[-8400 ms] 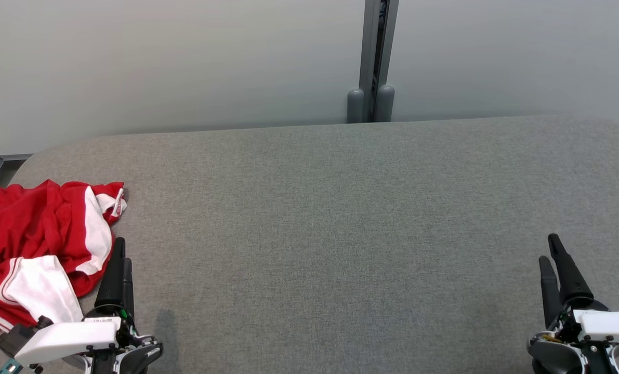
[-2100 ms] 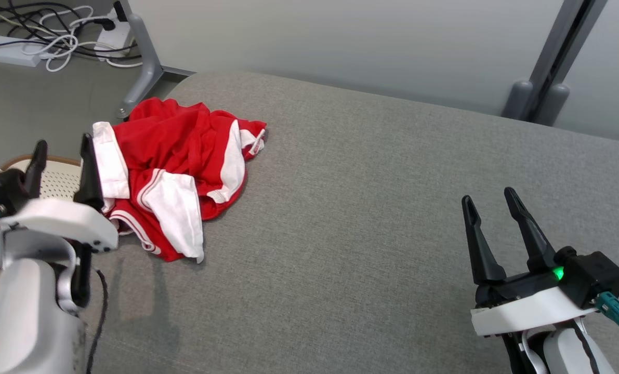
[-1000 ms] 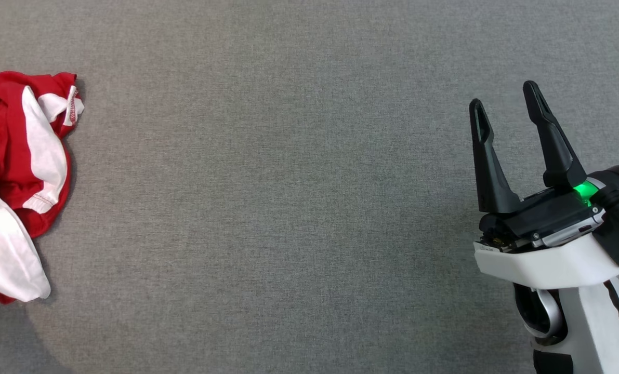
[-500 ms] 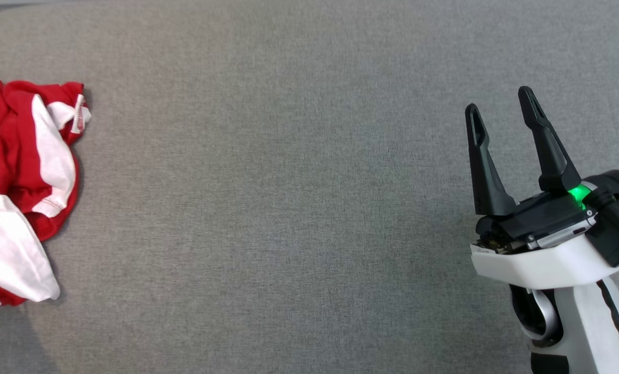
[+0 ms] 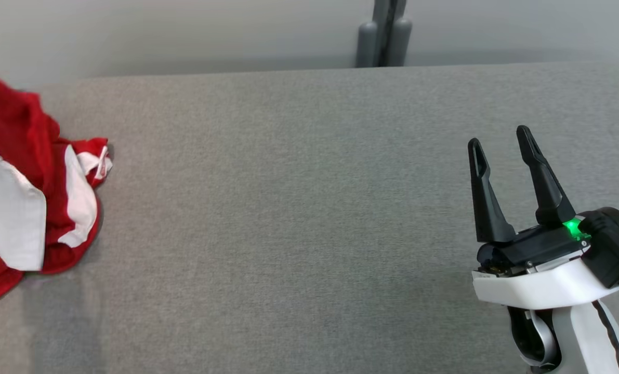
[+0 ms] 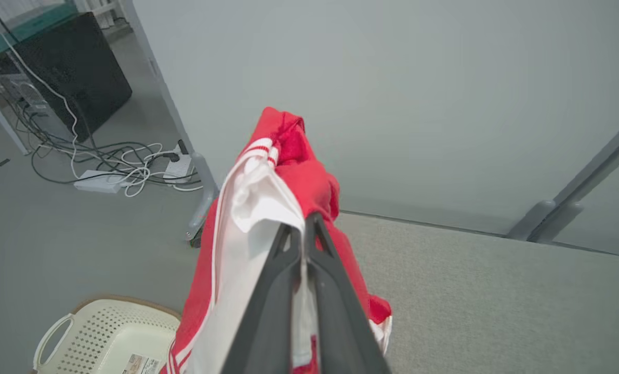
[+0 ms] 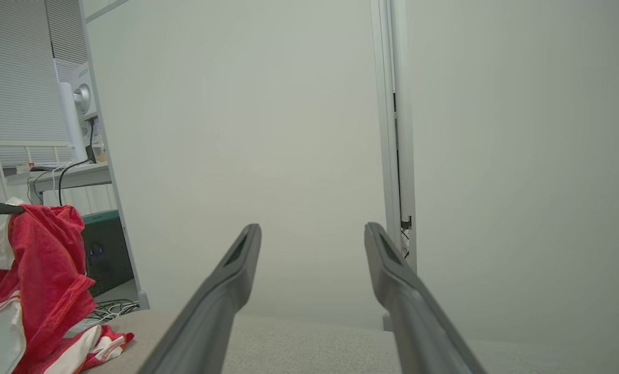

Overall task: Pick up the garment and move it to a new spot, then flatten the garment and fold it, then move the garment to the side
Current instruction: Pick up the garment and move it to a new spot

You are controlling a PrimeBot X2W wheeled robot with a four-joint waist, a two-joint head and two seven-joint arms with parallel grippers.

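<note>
Grey tabletop (image 5: 288,208), one, finely woven and flat, backed by smooth pale wall panels (image 5: 184,31). One garment (image 5: 23,130), soft red cloth with white panels and thin white stripes, hanging crumpled at the table's left end, lowest folds touching the surface. Two grippers, each with two long, dark, tapered fingers: left gripper (image 6: 303,228) clenched on a white fold of the garment, right gripper (image 5: 498,135) spread wide, holding nothing, well apart from the cloth. One cream perforated plastic basket (image 6: 96,332) on the floor below.
</note>
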